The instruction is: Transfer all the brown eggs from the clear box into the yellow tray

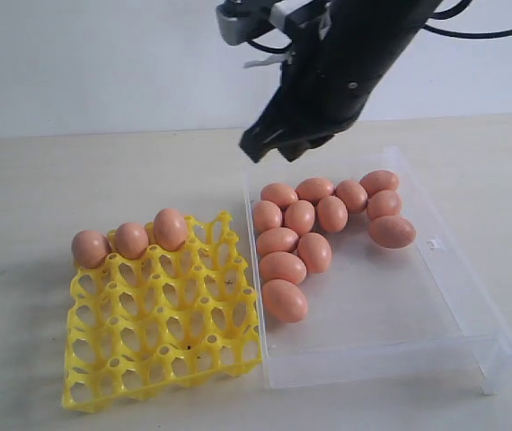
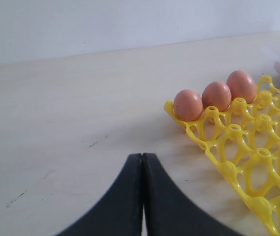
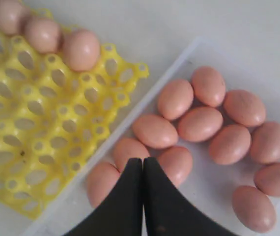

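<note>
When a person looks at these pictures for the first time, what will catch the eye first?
The bright yellow tray, at the left of the exterior view, stands out, with three brown eggs in its back row. Right beside it, a cluster of brown eggs lies in the clear box. The black right gripper hangs shut and empty above those eggs.

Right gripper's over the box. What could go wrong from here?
1. The right gripper is shut above the brown eggs; lowered like that, it would likely jab one rather than straddle it.
2. The eggs lie loose and touching in the clear box, so a grasp may shove neighbours.
3. Three eggs sit side by side in the yellow tray; a placement beside them could knock one.
</note>
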